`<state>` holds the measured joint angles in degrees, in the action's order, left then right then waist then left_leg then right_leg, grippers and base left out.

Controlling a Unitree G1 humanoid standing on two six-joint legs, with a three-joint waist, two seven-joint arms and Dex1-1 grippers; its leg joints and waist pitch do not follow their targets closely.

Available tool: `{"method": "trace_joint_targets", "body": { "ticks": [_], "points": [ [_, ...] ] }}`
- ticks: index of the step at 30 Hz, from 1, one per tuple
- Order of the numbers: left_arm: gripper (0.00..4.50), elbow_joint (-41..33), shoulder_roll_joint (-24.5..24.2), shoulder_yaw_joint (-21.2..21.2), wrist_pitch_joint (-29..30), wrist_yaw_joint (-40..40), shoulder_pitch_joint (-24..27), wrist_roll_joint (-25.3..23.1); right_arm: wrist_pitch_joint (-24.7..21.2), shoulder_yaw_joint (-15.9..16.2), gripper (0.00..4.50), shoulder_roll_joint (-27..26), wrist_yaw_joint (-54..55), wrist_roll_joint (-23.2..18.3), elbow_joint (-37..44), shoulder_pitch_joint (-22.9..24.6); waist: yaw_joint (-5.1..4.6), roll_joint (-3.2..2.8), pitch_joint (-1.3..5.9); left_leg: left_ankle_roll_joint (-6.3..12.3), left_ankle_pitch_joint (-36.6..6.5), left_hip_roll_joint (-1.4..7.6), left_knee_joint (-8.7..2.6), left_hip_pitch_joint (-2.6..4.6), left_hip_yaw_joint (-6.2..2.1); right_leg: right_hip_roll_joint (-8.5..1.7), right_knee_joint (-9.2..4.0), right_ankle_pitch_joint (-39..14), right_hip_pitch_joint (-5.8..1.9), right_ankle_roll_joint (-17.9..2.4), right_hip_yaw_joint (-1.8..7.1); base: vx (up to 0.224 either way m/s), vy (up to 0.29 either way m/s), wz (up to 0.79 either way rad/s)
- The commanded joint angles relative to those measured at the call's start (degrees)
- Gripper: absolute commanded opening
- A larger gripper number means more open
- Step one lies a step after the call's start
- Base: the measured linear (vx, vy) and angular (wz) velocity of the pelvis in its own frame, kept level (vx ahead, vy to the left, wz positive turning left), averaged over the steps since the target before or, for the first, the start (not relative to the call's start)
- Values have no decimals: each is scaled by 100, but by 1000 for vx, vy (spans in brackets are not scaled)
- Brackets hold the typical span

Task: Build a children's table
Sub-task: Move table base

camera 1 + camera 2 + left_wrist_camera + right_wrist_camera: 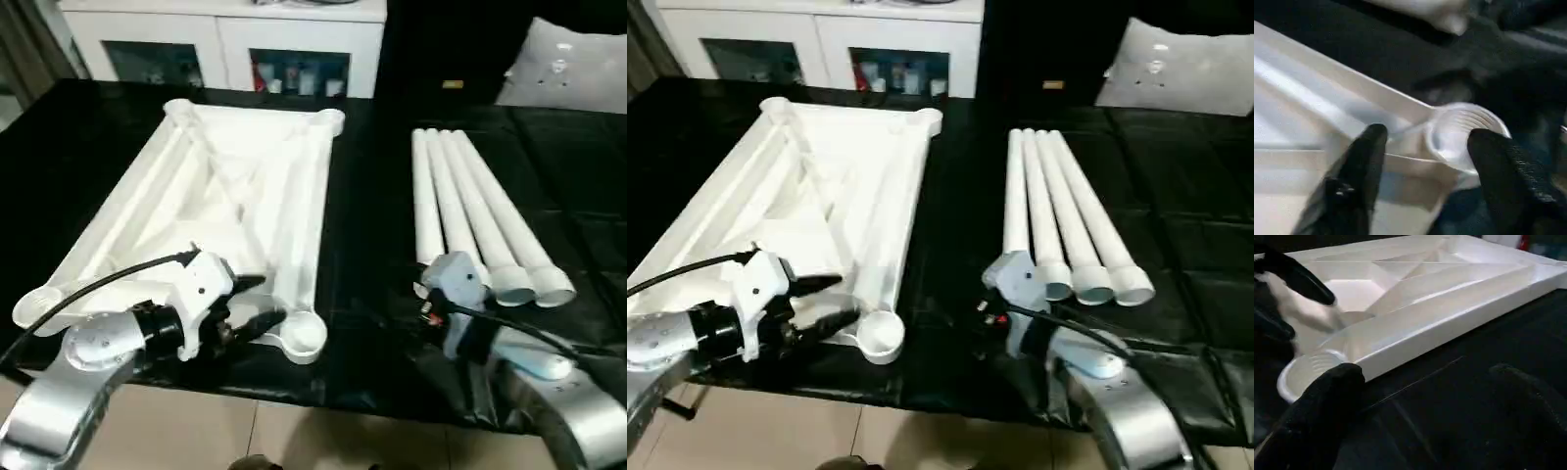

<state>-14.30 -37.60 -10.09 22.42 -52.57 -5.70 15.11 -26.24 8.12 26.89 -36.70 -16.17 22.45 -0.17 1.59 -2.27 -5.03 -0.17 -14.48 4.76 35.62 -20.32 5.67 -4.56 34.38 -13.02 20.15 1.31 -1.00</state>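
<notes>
The children's table's white top (225, 196) lies underside up on the left of the black work surface, ribs and round corner sockets showing. Several white tube legs (470, 206) lie side by side to its right. My left gripper (258, 302) is open at the top's near right corner, one finger over the rim and the other beside the corner socket (1464, 129). In the left wrist view the left gripper (1425, 142) has that socket between its fingers (1364, 166). My right gripper (1425, 382) is open and empty, low over the black surface between top and legs.
A white cabinet with glass doors (225, 44) stands behind the table. A white pillow-like pad (568, 64) lies at the back right. The black surface's front edge (323, 401) runs just below both wrists, with tiled floor beyond. A black cable (88, 289) trails from the left wrist.
</notes>
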Motion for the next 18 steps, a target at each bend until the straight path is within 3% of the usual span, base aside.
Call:
{"method": "trace_joint_targets", "body": {
  "ticks": [1,3,5,8,13,18],
  "points": [
    [254,437,-254,-279,-251,-575,-232,-237,46,-70,450,166,-248,-77,207,120,-33,-36,306,721,-109,644,-507,24,-202,-441,-250,164,-176,-1727,233,0,0,0],
    [235,510,-276,-294,-292,-646,-275,-234,64,-60,450,212,-283,-86,217,144,-47,-3,305,717,-75,652,-504,19,-191,-436,-242,313,-180,-1806,230,0,0,0],
    [217,1067,-488,-473,-845,-857,-504,-643,93,13,450,294,-382,-85,294,261,-37,-24,308,705,-233,660,-513,20,-186,-437,-265,175,-182,-1843,233,0,0,0],
    [184,1352,-562,-507,-1150,-844,-581,-847,131,58,450,291,-367,-59,320,319,-59,-26,325,641,-346,679,-527,23,-183,-440,-257,114,-186,-1858,231,0,0,0],
    [142,1544,-625,-498,-1348,-877,-659,-898,133,61,450,276,-350,-106,384,410,-91,-30,360,593,-229,688,-502,26,-179,-458,-210,425,-199,-2013,224,0,0,0],
    [99,1946,-624,-625,-1662,-1173,-849,-1010,124,145,450,218,-358,-69,352,456,-92,-40,351,537,-464,683,-524,31,-172,-450,-229,177,-190,-2006,229,0,0,0]
  ]
}}
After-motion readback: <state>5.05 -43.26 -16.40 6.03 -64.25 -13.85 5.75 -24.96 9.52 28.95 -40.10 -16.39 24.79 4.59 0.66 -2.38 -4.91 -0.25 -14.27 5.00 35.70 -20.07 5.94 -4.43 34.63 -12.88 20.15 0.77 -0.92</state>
